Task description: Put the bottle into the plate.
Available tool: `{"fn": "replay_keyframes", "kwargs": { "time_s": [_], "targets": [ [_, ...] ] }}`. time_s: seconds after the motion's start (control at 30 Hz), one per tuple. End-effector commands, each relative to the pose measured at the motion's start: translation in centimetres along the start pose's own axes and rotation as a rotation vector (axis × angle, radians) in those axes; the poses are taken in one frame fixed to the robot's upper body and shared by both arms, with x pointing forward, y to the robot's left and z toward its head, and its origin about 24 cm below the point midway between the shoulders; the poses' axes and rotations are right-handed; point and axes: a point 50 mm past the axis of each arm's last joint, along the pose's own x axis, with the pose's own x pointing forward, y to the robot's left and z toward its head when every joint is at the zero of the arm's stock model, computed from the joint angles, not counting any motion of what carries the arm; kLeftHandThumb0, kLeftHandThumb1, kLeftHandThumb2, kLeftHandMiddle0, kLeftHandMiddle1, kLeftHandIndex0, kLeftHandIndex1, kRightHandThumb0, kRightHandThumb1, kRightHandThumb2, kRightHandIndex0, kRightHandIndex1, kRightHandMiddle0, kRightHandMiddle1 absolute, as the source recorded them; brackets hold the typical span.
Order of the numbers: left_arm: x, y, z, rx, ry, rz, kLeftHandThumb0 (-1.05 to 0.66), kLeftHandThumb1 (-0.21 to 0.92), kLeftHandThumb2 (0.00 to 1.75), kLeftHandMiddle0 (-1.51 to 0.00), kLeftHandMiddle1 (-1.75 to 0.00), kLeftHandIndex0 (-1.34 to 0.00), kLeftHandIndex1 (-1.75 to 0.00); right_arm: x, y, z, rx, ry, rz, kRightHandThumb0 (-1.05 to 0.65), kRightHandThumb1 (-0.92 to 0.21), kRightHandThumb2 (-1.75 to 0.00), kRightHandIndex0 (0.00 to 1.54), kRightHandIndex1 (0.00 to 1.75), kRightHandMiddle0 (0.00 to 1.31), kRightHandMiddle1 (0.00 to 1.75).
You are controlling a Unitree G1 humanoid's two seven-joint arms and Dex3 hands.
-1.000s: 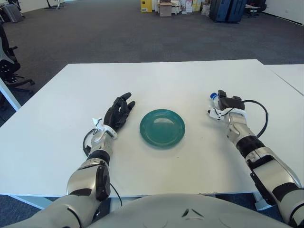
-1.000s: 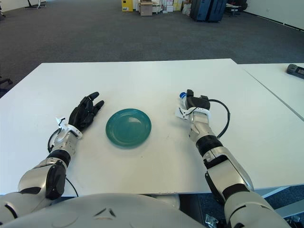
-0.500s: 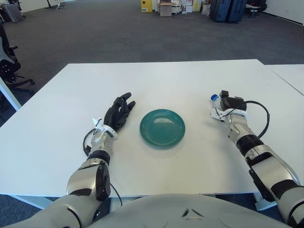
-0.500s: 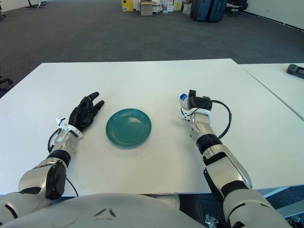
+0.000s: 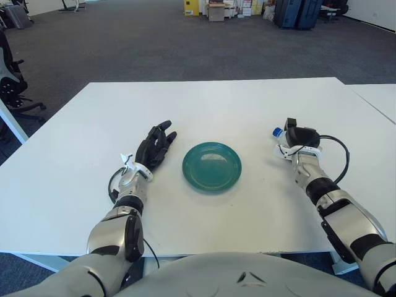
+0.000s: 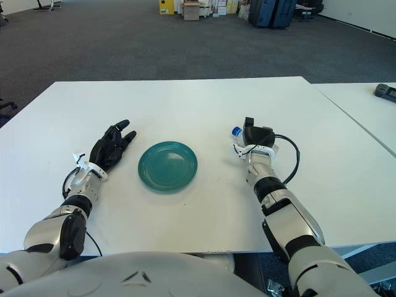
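white table (image 5: 216,99) on dark grey carpet (image 5: 154,43)

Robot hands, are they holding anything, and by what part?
The right hand is closed around the bottle, gripping its body; only the blue cap end pokes out. The left hand is held open above the table, holding nothing.

the round teal plate (image 5: 211,166) lies on the white rectangular desk (image 5: 210,105), about midway between the two hands. the left hand (image 5: 154,145) is held open above the desk just left of the plate, apart from it. the right hand (image 5: 296,137) sits right of the plate, farther from it, with the small clear blue-capped bottle (image 5: 278,132) in it, cap toward the plate. a second white desk (image 6: 371,99) stands off to the right.
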Motion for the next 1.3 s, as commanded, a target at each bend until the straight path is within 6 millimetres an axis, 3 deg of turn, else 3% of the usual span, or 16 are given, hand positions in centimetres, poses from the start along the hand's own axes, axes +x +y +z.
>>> {"fn": "replay_keyframes", "kwargs": {
  "time_s": [0.0, 0.3, 0.53, 0.9, 1.27],
  "targets": [
    [-0.8, 0.1, -1.3, -0.025, 0.057, 0.016, -0.66, 0.92, 0.71, -0.51, -0.61, -0.10, -0.94, -1.0, 1.5, 0.2, 0.065, -0.006, 0.043, 0.00, -0.09, -1.54, 0.79, 1.64, 0.58, 1.75],
    [-0.8, 0.1, -1.3, -0.025, 0.054, 0.013, -0.66, 0.92, 0.71, -0.51, -0.62, -0.10, -0.94, -1.4, 0.9, 0.6, 0.152, -0.070, -0.043, 0.00, -0.10, -1.56, 0.77, 1.71, 0.55, 1.75],
    [-0.9, 0.0, -1.4, -0.017, 0.053, 0.011, -0.67, 0.92, 0.71, -0.51, -0.62, -0.11, -0.94, -2.4, -0.7, 1.9, 0.248, -0.157, -0.111, 0.00, -0.13, -1.54, 0.75, 1.73, 0.52, 1.75],
    [-0.9, 0.0, -1.4, -0.022, 0.051, 0.013, -0.66, 0.92, 0.70, -0.51, -0.62, -0.11, -0.94, -6.5, -4.3, 4.4, 0.462, -0.397, -0.272, 0.00, -0.14, -1.53, 0.74, 1.75, 0.51, 1.75],
    [-0.6, -0.2, -1.3, -0.026, 0.052, 0.006, -0.64, 0.92, 0.70, -0.49, -0.60, -0.09, -0.93, -9.9, -4.7, 6.6, 0.457, -0.611, -0.350, 0.00, -0.17, -1.49, 0.72, 1.75, 0.49, 1.75]
  ]
}}
